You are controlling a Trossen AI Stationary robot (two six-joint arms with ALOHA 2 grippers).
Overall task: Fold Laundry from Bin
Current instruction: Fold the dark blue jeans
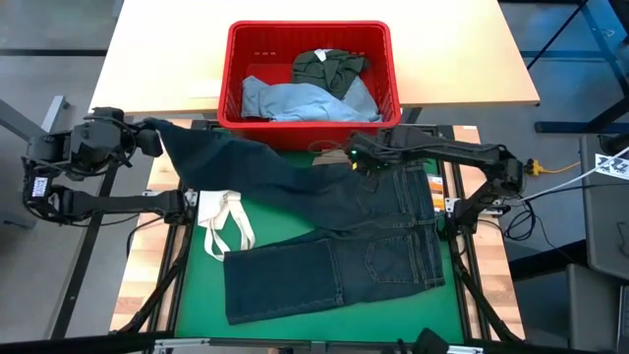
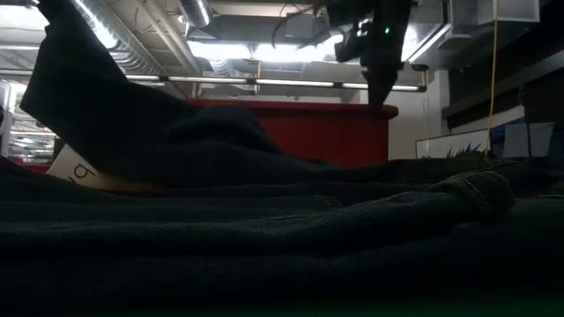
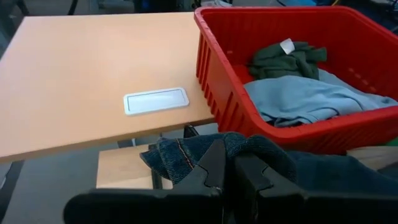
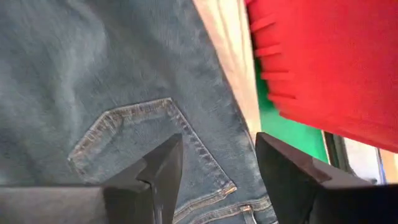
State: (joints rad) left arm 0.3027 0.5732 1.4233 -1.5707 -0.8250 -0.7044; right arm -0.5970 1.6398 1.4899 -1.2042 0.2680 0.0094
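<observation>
The large rectangular red plastic bin (image 1: pixel 308 74) serves as the landmark; it sits on a pale wooden tabletop (image 1: pixel 167 69), and its near wall borders the green mat (image 1: pixel 201 285) below it in the high view. Inside the bin lie a light blue garment (image 1: pixel 300 98) and a dark olive-green piece (image 1: pixel 329 67), bunched so that their full shapes cannot be read.

A pair of dark navy jeans (image 1: pixel 364 241) is spread on the mat just in front of the bin, waist nearest the bin's right corner, one leg running away from it. The other leg is drawn up and out past the bin's left corner to the left gripper (image 1: pixel 152 138), which is clamped tight on the hem; in the left wrist view the fingers (image 3: pixel 214 168) pinch bunched denim with an orange seam, and the cloth hides the fingertips.

The right gripper (image 1: pixel 356 155) hangs just in front of the bin's near wall, over the jeans' waist. Its fingers (image 4: pixel 165 171) stand wide apart with nothing between them, a back pocket (image 4: pixel 149 149) showing beneath.

A white tote bag with looped straps (image 1: pixel 224 221) lies on the mat, partly tucked under the lifted leg. In the low view dark denim fills the foreground and covers most of the bin.
</observation>
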